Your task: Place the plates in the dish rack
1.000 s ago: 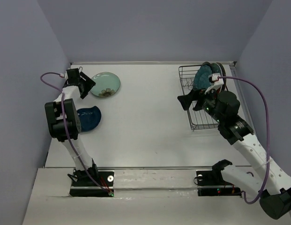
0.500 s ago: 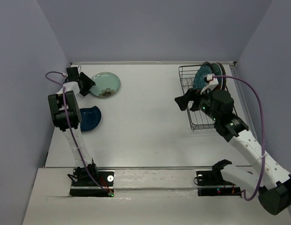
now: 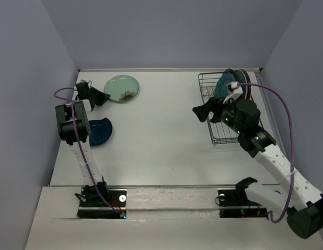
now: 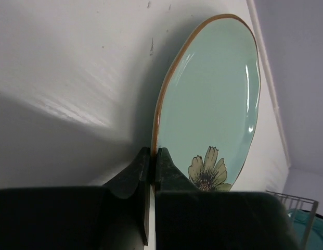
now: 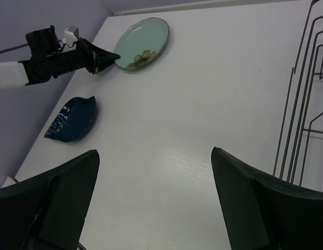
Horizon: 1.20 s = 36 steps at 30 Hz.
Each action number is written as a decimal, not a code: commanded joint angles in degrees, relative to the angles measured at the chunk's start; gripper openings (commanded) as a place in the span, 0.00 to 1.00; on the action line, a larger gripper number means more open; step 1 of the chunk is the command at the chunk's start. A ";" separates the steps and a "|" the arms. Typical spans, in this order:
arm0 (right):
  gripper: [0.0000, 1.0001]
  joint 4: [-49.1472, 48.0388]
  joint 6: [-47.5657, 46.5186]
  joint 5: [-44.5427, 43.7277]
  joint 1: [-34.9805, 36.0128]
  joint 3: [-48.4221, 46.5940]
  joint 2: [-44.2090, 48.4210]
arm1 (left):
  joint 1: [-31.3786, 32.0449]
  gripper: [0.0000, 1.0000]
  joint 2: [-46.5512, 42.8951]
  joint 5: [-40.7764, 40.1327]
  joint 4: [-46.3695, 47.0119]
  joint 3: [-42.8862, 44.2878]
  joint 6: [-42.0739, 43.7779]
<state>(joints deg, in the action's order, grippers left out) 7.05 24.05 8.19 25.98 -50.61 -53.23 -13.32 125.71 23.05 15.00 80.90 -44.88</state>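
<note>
A mint green plate (image 3: 122, 87) with a flower print lies at the far left of the table, and my left gripper (image 3: 102, 97) is shut on its near-left rim. In the left wrist view the fingers (image 4: 153, 154) pinch the brown-edged rim of this plate (image 4: 213, 99), which looks tilted up off the table. A dark blue plate (image 3: 99, 131) lies nearer, beside the left arm. The black wire dish rack (image 3: 221, 139) stands at the far right with a teal plate (image 3: 223, 86) and others upright at its back. My right gripper (image 3: 203, 111) hangs open, left of the rack, holding nothing.
The right wrist view shows the mint green plate (image 5: 142, 42), the left gripper (image 5: 106, 60), the dark blue plate (image 5: 73, 119) and the rack's wires (image 5: 301, 104) at the right edge. Purple walls close in the table on three sides.
The left gripper has shut on the mint green plate's rim, and the plate has shifted slightly farther and to the right. The right gripper has drifted a little left.
</note>
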 commanded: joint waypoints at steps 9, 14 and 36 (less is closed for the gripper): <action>0.94 -9.42 5.30 10.54 1.18 -1.86 -5.12 | -0.04 0.06 -17.24 4.80 19.52 -15.15 -8.98; 0.94 -10.30 5.30 10.53 2.50 -4.66 -9.60 | 0.22 0.06 -23.83 8.50 25.42 -18.84 -13.29; 1.00 -1.51 4.95 -3.08 4.52 -18.74 -24.82 | 20.00 0.06 -50.56 15.97 30.79 -32.39 -21.82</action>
<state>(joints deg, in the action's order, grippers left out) 3.77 30.00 11.55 30.11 -67.44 -78.15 5.98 81.49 34.52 35.83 47.20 -62.04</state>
